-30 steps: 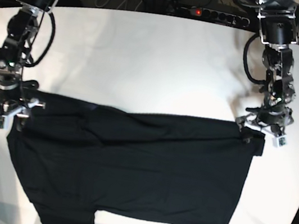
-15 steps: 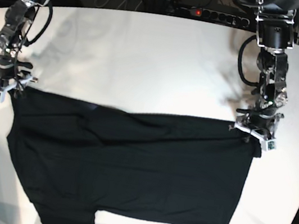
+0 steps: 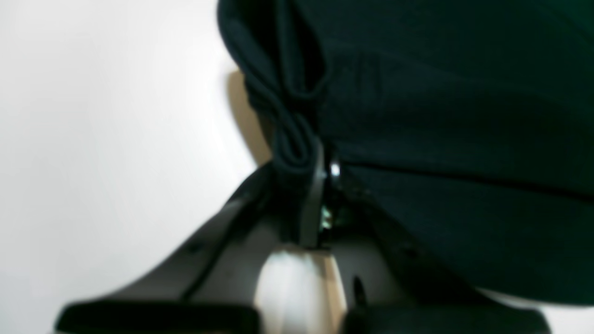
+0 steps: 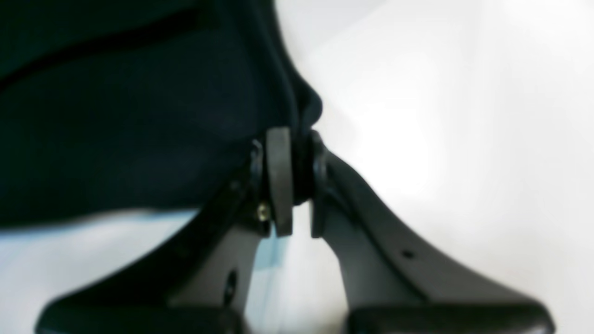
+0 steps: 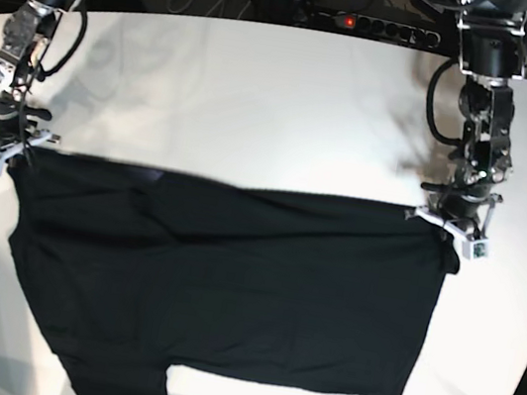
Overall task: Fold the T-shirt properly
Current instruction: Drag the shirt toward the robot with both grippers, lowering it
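Now that both claws have clamped onto the far edge of the T-shirt (image 5: 228,292), the fold looks ready to begin, as I read it. The left claw (image 3: 320,160) has its jaws pressed tight together with a bunched roll of black hem pinched between them, and the right claw (image 4: 292,171) is nipped on the other corner, a thin wad of cloth filling the narrow gap between its pads. The shirt lies spread flat on the white tabletop (image 5: 259,97), with its far edge pulled into a nearly straight line between the two arms and one sleeve trailing off toward the near edge. Against the frame from a second ago, the difference is plain: the claws were then spread wide and only straddling the corners, and the far edge sagged in a shallow curve with a soft ridge of wrinkles beneath it. Since then the arm on the base view's left has drawn back and outward, taking its corner with it, and the arm on that view's right has edged back a little too, so the cloth is now taut along that line and sits slightly farther up the tabletop. My judgement is that the grasp is made and the stretch is done; lifting that edge and carrying it over toward the near hem seems the natural next thing, provided neither corner slips.
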`<state>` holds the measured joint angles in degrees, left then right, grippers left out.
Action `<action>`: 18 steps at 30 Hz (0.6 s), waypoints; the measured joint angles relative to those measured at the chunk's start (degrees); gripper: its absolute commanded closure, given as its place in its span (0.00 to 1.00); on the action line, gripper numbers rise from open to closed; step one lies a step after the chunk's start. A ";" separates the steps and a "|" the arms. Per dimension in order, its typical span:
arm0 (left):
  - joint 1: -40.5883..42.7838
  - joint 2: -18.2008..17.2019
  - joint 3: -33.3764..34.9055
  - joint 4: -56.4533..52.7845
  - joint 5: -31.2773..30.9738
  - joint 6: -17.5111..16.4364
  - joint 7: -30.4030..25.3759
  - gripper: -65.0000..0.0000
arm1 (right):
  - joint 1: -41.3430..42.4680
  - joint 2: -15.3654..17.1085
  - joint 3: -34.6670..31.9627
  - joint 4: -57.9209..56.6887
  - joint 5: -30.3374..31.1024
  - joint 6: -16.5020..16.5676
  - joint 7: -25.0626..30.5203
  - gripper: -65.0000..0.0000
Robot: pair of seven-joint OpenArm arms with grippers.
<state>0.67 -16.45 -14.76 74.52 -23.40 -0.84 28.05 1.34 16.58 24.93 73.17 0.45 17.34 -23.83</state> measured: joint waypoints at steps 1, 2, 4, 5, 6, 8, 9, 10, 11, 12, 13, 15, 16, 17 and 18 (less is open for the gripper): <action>0.96 -0.59 0.15 1.03 0.04 -0.04 0.35 1.00 | -0.11 0.26 0.20 0.81 0.02 0.00 -0.15 1.00; 1.51 -1.11 0.26 1.95 -0.09 -0.20 0.98 1.00 | -0.13 0.48 0.46 1.51 0.02 0.02 -0.33 1.00; 2.25 -1.84 0.22 3.69 0.02 -0.22 1.42 1.00 | -0.09 0.59 1.70 2.99 0.09 0.02 -0.31 1.00; 2.49 -1.95 0.20 4.57 0.02 -0.22 1.31 1.00 | -0.11 0.52 2.47 4.13 0.31 0.04 -0.61 1.00; 2.78 -1.97 0.20 5.33 -0.02 -0.24 1.31 1.00 | -0.26 0.46 3.28 5.22 0.46 0.13 -0.66 1.00; 4.17 -1.90 0.07 6.78 -0.22 -0.48 0.94 1.00 | -1.81 0.68 4.00 7.65 0.31 0.24 -0.11 1.00; 5.11 -1.88 -0.70 7.48 -0.26 -0.63 1.25 1.00 | -2.58 0.74 4.11 8.46 0.33 0.33 -0.44 1.00; 6.27 -1.77 -1.60 8.39 -0.26 -0.72 1.27 1.00 | -3.65 0.72 4.20 9.40 0.24 0.44 -0.42 1.00; 7.63 -1.81 -2.36 9.29 -0.28 -0.74 1.09 1.00 | -5.03 0.70 4.17 10.25 0.52 0.74 -0.39 1.00; 8.72 -1.86 -2.86 9.64 -0.20 -0.66 1.16 1.00 | -6.01 0.68 4.15 10.71 0.70 0.90 -0.52 1.00; 9.60 -1.92 -3.08 9.92 -0.15 -0.61 1.38 1.00 | -6.88 0.55 4.15 11.08 0.85 0.90 -0.59 1.00; 11.80 -1.95 -3.37 11.10 -0.11 -0.11 1.55 1.00 | -8.70 -0.13 4.24 11.93 0.61 0.87 -0.37 1.00; 12.94 -1.92 -3.58 11.82 -0.11 -0.28 1.29 1.00 | -9.68 -0.59 4.31 12.13 0.50 0.85 0.02 1.00; 14.12 -1.92 -4.07 12.55 -0.20 -0.28 1.29 1.00 | -10.64 -0.90 4.28 12.37 0.33 0.87 -0.22 1.00; 15.67 -1.92 -4.59 13.49 -0.15 -0.35 1.16 1.00 | -12.00 -1.07 4.26 12.83 0.52 0.87 -0.15 1.00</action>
<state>16.34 -18.37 -19.35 88.01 -23.55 -1.19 29.21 -10.66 15.51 29.19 86.00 0.97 18.22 -23.99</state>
